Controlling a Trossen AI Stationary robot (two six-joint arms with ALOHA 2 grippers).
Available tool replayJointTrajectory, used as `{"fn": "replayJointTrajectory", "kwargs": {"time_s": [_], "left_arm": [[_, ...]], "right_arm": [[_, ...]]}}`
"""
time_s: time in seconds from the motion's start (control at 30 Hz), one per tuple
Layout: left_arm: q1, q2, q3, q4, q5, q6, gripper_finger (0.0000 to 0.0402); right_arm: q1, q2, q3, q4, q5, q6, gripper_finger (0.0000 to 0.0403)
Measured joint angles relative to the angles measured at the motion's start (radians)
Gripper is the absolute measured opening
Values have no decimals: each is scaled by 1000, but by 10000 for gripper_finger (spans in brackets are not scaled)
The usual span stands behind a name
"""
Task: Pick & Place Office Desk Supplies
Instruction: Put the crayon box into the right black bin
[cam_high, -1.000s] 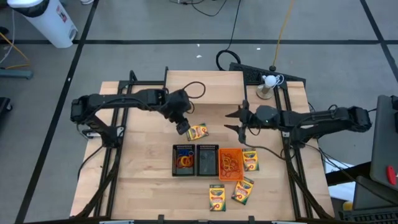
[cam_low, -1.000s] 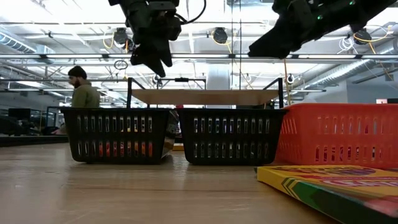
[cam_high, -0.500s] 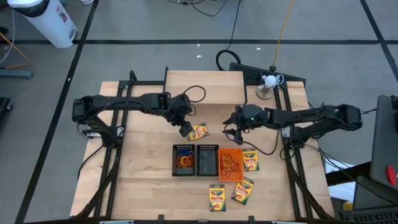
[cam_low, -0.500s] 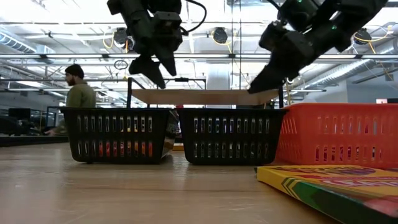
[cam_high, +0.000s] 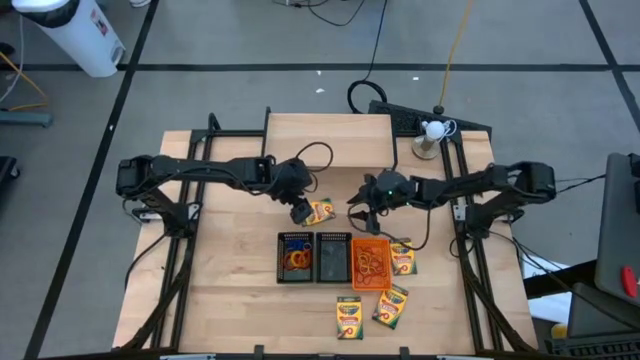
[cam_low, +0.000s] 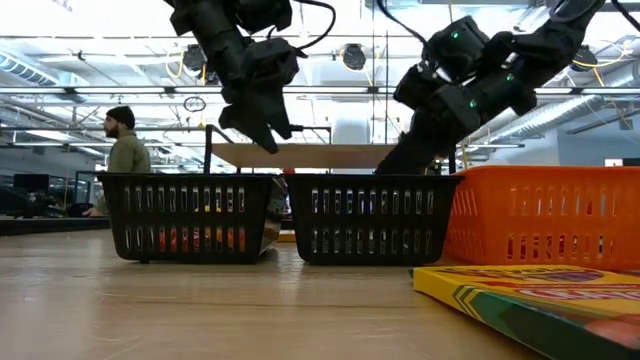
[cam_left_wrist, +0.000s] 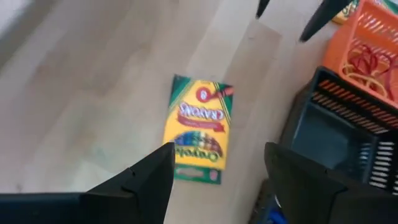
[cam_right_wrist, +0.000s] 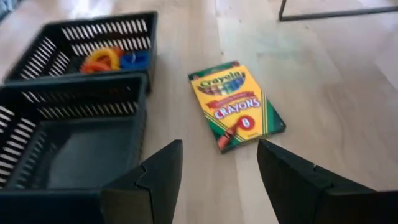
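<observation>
A yellow-and-green crayon box (cam_high: 320, 211) lies flat on the table behind the trays, also seen in the wrist views (cam_left_wrist: 199, 129) (cam_right_wrist: 236, 104). My left gripper (cam_high: 299, 211) hovers open just left of it, slanting down (cam_left_wrist: 217, 180). My right gripper (cam_high: 358, 208) hovers open to its right (cam_right_wrist: 217, 180). In front stand three mesh trays in a row. One black tray (cam_high: 295, 256) holds rubber bands (cam_right_wrist: 112, 59). The middle black tray (cam_high: 331, 257) looks bare. The orange tray (cam_high: 371, 262) also holds rubber bands.
Three more crayon boxes lie near the orange tray (cam_high: 402, 257), (cam_high: 349, 316), (cam_high: 391, 306). A wooden shelf (cam_high: 330, 140) stands at the far middle, a white ball on a stand (cam_high: 432, 131) at the far right. A person (cam_low: 125, 150) shows in the room behind.
Both grippers have come down toward the crayon box behind the trays. My right gripper has sunk the most, moving toward the table's left and tipping downward. My left gripper has sunk a little and its fingers have spread wider. The crayon box has stayed put.
</observation>
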Motion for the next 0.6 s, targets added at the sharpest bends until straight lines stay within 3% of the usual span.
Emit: {"fn": "replayJointTrajectory", "kwargs": {"time_s": [0.2, 0.3, 0.43, 0.6], "left_arm": [[0, 0, 0, -42, -14, 36, 250], [0, 0, 0, -116, -43, 36, 250], [-1, 0, 0, -193, -77, 37, 250], [-4, 0, 0, -221, -86, 35, 250]], "right_arm": [[-30, 74, 1, 10, -3, -15, 181], [-30, 79, 0, 23, 1, -10, 126], [-27, 78, 0, 96, -1, -36, 19], [-28, 77, 1, 127, 0, -27, 3]]}}
